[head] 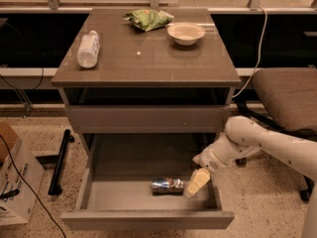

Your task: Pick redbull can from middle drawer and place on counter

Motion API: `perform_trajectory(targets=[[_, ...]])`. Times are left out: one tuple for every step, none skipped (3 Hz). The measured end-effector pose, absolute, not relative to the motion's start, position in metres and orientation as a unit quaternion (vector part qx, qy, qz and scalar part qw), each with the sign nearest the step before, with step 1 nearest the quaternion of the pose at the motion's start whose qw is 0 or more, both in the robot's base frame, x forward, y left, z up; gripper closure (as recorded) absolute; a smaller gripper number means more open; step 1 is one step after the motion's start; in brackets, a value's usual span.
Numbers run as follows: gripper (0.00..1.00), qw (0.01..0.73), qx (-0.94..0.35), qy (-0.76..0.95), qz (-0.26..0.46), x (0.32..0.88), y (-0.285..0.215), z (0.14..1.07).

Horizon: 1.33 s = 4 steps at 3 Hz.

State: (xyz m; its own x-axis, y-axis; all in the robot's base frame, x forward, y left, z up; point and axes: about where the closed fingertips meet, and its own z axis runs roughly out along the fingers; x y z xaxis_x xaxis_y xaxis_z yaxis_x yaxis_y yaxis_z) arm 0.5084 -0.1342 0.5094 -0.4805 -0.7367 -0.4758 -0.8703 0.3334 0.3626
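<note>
Speckled terrazzo flooring [39, 133] surrounds a grey-brown cabinet set before a dark window wall. Its flat, slightly glossy brown-grey counter [148, 63] carries three items: a clear plastic water bottle [88, 48] lying on its side near the left edge, a crumpled green snack bag [148, 19] at the rear centre, and a shallow cream bowl [185, 32] just right of the bag. Below the counter, the shallower upper drawer [146, 118] is shut. The wide, deep middle drawer [148, 219] stands open, showing a bare grey interior. The slim silver-and-blue redbull can [167, 185] lies on its side on the drawer floor, right of centre and towards the front. The robot's white arm [257, 143] enters from the right and slopes down into the drawer. Its pale yellow gripper [197, 181] sits low inside the drawer, just beside the can's right end. The gripper is open, but whether it touches the can cannot be told. A brown padded chair [290, 95] stands at right; a cardboard box [15, 182] and a black bar [59, 160] lie at left.
</note>
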Motion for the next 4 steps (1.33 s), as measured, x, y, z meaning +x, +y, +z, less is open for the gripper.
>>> perform_trajectory(targets=[[0.0, 0.129, -0.488, 0.796, 0.332, 0.518, -0.11, 0.478], [0.0, 0.134, -0.476, 0.786, 0.37, 0.525, -0.077, 0.44], [0.0, 0.131, -0.464, 0.785, 0.389, 0.53, -0.062, 0.417], [0.0, 0.126, -0.448, 0.795, 0.389, 0.534, -0.058, 0.396]])
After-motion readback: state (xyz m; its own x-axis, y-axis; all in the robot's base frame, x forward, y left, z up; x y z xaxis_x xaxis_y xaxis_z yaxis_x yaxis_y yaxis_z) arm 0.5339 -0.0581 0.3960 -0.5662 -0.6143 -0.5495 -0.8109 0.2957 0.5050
